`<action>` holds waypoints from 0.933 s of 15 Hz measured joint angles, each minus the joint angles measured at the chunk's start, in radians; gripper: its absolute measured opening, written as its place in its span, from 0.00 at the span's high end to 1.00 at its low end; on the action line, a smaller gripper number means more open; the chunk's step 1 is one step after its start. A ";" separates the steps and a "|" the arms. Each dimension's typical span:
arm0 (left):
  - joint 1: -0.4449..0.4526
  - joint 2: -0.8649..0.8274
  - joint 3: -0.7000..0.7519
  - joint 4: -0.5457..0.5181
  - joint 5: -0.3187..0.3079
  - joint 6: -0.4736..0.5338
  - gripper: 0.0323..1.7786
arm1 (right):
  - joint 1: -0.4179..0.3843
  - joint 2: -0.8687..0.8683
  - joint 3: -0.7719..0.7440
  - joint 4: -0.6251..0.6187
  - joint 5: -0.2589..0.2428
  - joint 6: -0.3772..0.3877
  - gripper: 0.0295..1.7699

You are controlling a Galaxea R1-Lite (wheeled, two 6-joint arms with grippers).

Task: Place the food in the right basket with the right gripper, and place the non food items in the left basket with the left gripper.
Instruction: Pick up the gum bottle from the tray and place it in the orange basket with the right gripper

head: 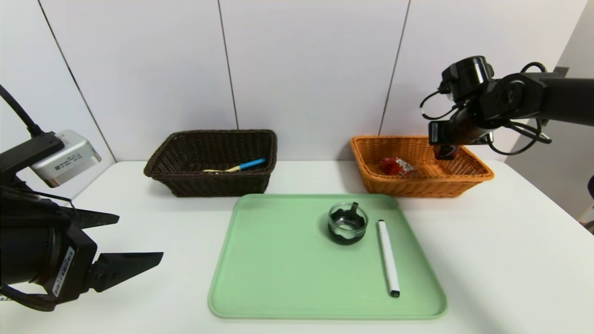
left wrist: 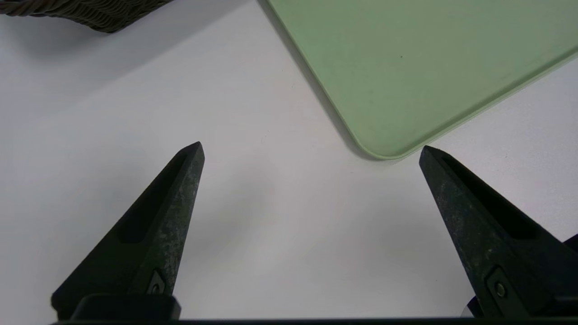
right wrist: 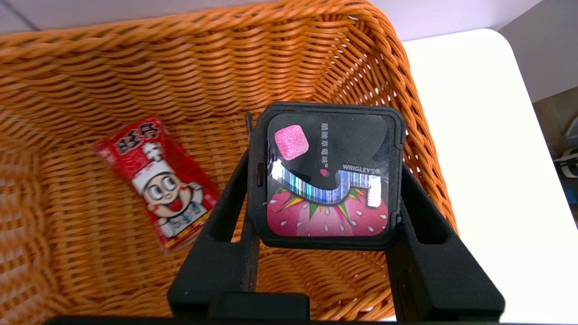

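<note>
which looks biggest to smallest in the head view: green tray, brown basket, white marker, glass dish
1. green tray
2. brown basket
3. white marker
4. glass dish
The marker is longer but thinner than the dish, so those two are close.

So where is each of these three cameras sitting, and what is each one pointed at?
Head view: from the robot's head, down on the table, green tray and both baskets; both arms show.
Left wrist view: over the open left pincer, toward the table and a tray corner.
Right wrist view: over the right pincer gripping a gum box above the orange basket.
Shared: head and right wrist views both show the red snack packet.
</note>
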 joint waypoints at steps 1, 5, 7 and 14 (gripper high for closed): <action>0.000 -0.001 -0.001 0.000 0.000 0.000 0.05 | -0.006 0.011 0.000 0.000 0.001 0.000 0.58; 0.000 -0.007 -0.001 0.000 0.000 0.000 0.05 | -0.017 0.042 0.000 0.008 0.008 0.001 0.58; 0.000 -0.012 -0.001 0.000 0.000 0.000 0.05 | -0.017 0.051 0.000 0.010 0.013 0.001 0.58; 0.000 -0.019 -0.001 0.000 0.000 0.001 0.05 | -0.017 0.067 0.006 0.019 0.018 0.005 0.28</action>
